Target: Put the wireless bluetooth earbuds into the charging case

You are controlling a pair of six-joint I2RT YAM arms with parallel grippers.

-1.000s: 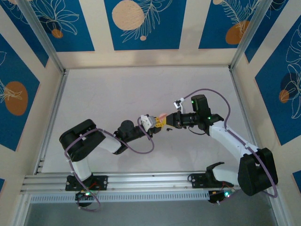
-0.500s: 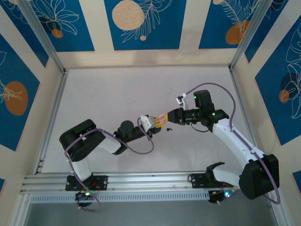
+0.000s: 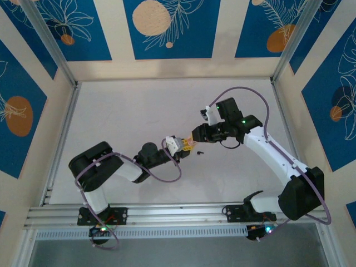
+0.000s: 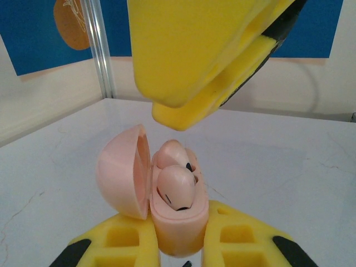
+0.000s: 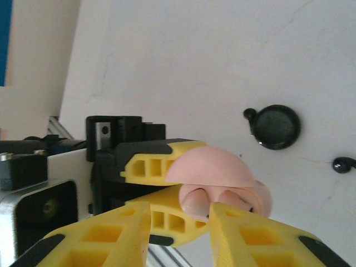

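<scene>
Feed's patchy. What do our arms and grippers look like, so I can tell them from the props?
The left arm and right arm both have white links with black joint housings, a purple cable looping along each, and small green lights. The left gripper and right gripper have yellow fingers with square hollow pockets and black edging.

Pink charging case (image 4: 179,219), lid (image 4: 121,173) hinged open to its left; two pale pink earbuds (image 4: 176,187) seated inside it. Left gripper (image 4: 179,240) clamped its base on both sides. Right gripper (image 4: 168,110) hung just above it.
</scene>
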